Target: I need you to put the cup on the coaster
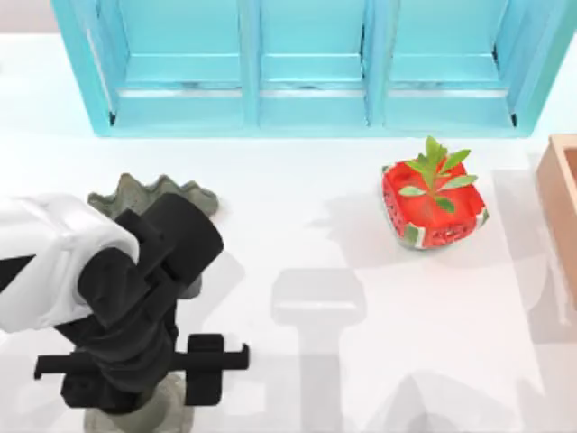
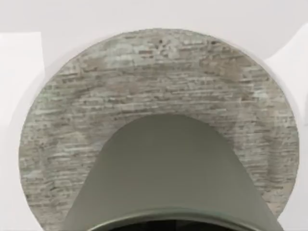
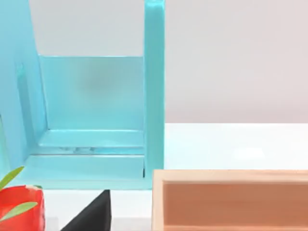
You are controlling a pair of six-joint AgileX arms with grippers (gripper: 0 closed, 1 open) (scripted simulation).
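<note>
at the near left of the table (image 1: 297, 244), at the left gripper, you have the cup (image 1: 153, 194): its smooth grey-green wall shows past the black wrist, and the rest lies under the arm.

- left gripper: under the wrist in the top view, so you cannot tell whether it is wide, narrow or holding the cup.
- left wrist view: it gives you the coaster (image 2: 159, 72), a round speckled grey disc on white table, nearly its whole outline showing. the cup's smooth wall (image 2: 168, 168) stands in front of the disc's nearer part. you cannot tell whether the cup touches the disc or hangs above it.
- far edge: a turquoise cabinet (image 1: 306, 72) runs along it, far behind the cup.
- right edge: a wooden box (image 1: 563, 198) cuts into the frame.
- right of centre: a red watermelon-patterned pot (image 1: 433, 212) with a green plant, well apart from the cup and near the box.
- open room: the middle of the table between cup and pot is bare, as is the near right stretch.
- right wrist view: it shows the cabinet's end frame (image 3: 96, 110), the wooden box's rim (image 3: 231, 202), a corner of the pot (image 3: 21, 211) and a black wedge (image 3: 91, 214) between them. the right gripper's state cannot be told.
</note>
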